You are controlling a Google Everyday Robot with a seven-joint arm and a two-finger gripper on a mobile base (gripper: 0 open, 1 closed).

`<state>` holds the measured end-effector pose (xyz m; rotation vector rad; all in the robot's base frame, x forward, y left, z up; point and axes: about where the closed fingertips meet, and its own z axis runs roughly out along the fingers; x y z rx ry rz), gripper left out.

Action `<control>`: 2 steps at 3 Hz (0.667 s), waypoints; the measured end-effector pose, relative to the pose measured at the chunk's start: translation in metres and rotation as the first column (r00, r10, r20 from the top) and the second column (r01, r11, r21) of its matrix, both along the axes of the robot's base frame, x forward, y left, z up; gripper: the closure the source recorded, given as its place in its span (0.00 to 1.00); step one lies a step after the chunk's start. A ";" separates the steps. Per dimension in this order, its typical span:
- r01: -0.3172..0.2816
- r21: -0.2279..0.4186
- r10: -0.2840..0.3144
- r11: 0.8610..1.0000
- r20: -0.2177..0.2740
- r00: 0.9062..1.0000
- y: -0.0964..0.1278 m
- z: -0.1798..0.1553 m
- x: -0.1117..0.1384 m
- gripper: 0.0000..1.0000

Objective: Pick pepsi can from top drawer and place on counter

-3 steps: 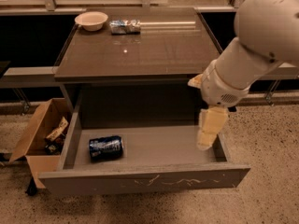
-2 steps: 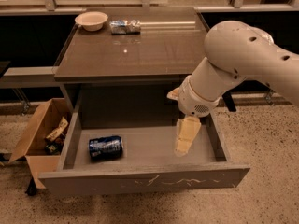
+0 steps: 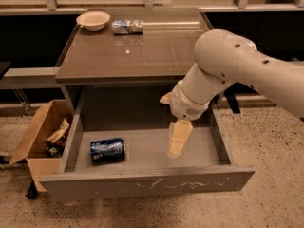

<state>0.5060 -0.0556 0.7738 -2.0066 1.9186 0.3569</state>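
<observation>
i count one pepsi can (image 3: 108, 150), one drawer (image 3: 147, 184) pulled out, one bowl (image 3: 93, 20), one crinkled silver packet (image 3: 127, 26), one cardboard box (image 3: 38, 132), and one arm (image 3: 228, 65) with its one hand (image 3: 176, 148).

the can lies on its side on the drawer floor, in the left part. it is near the left wall but not touching it, and it sits closer to the front panel than to the back. the hand hangs point-down inside the drawer, right of the middle and well apart from the can. it is set wide.

compared with a second ago, the hand has crossed from the right end of the drawer toward the middle, and it is a little further left than it was 0.7 s ago. the arm's big white joint has swung in over the right front corner of the counter (image 3: 142, 51). the can, bowl and packet lie where they did.

for room, a stretch of bare drawer floor lies between the hand and the can. the scratched front panel stands low across the near side, and the counter's front edge overhangs the back of the drawer. on the counter, the bowl sits at the back left corner with the packet just beside it on the right, so the middle and front show a wide bare surface. the cardboard box stands on the floor against the drawer's left side, flaps open, with some scraps inside.
</observation>
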 end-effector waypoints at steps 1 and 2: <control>-0.043 0.040 0.044 0.998 -0.022 0.999 0.033 -0.038 0.023 0.00; -0.063 0.084 0.065 0.994 -0.029 0.997 0.061 -0.071 0.041 0.00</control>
